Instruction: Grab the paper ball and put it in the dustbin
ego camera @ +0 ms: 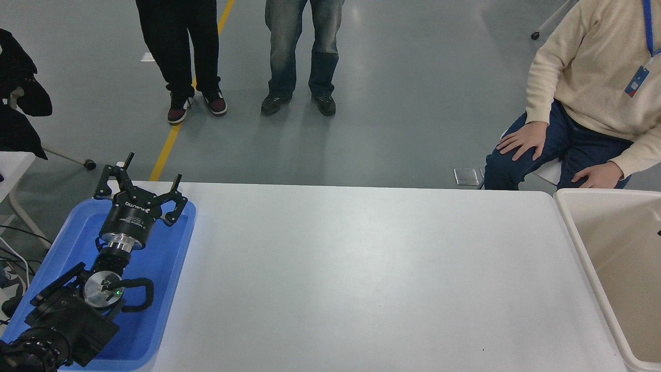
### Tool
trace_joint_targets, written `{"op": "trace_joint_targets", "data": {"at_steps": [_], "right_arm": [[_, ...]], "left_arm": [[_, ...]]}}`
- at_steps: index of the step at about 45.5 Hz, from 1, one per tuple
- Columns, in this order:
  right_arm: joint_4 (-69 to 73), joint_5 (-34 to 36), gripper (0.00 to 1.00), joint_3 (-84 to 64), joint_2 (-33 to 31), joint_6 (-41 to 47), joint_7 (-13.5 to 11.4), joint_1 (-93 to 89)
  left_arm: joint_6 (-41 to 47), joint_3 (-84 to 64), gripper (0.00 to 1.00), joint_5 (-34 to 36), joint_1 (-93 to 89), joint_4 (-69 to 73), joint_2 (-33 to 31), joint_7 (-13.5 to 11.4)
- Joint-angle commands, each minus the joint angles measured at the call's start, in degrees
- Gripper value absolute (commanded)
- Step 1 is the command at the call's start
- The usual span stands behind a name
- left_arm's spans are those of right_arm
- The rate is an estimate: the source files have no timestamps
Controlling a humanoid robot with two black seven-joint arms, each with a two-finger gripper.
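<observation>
The paper ball does not show anywhere in the head view. The dustbin [567, 226] is a cream-beige bin with a thick pale rim at the table's right end, and the part of its inside that shows holds nothing. My left gripper [146, 182] is open and empty, parked over the far end of a blue tray at the lower left. My right arm is out of view. A tiny dark sliver [659, 231] sits at the right picture edge above the bin; I cannot tell what it is.
The shallow blue tray [165, 289] lies under my left arm on the white table [361, 268]. A seated person in a cream sweater [588, 67] is at the far right by the bin. Two people's legs [289, 57] stand beyond the far edge.
</observation>
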Motion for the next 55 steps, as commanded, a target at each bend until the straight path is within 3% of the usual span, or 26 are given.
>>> {"op": "trace_joint_targets", "data": {"at_steps": [1, 3, 7, 10, 47, 52, 55], "right_arm": [[-0.47, 0.03, 0.0, 0.3, 0.47, -0.88, 0.0, -0.64], [-0.47, -0.06, 0.16, 0.22, 0.47, -1.23, 0.0, -0.73], [-0.56, -0.06, 0.61, 0.13, 0.3, -4.21, 0.0, -0.73], [-0.47, -0.06, 0.81, 0.21, 0.38, -7.47, 0.0, -0.73], [0.85, 0.03, 0.85, 0.39, 0.38, -9.85, 0.0, 0.33], [3.92, 0.03, 0.98, 4.16, -0.49, -9.85, 0.0, 1.29], [6.38, -0.06, 1.0, 10.21, -2.07, -9.5, 0.09, 1.47]], "left_arm": [[0.0, 0.0, 1.0, 0.06, 0.0, -0.08, 0.0, 0.0], [0.0, 0.0, 1.0, 0.06, 0.0, -0.08, 0.0, 0.0], [0.0, 0.0, 1.0, -0.03, 0.0, 0.01, 0.0, 0.0], [0.0, 0.0, 1.0, -0.03, 0.0, 0.01, 0.0, 0.0], [0.0, 0.0, 1.0, 0.06, 0.0, -0.08, 0.0, 0.0], [0.0, 0.0, 1.0, 0.06, 0.0, 0.01, 0.0, 0.0], [0.0, 0.0, 1.0, 0.06, 0.0, 0.01, 0.0, 0.0]]}}
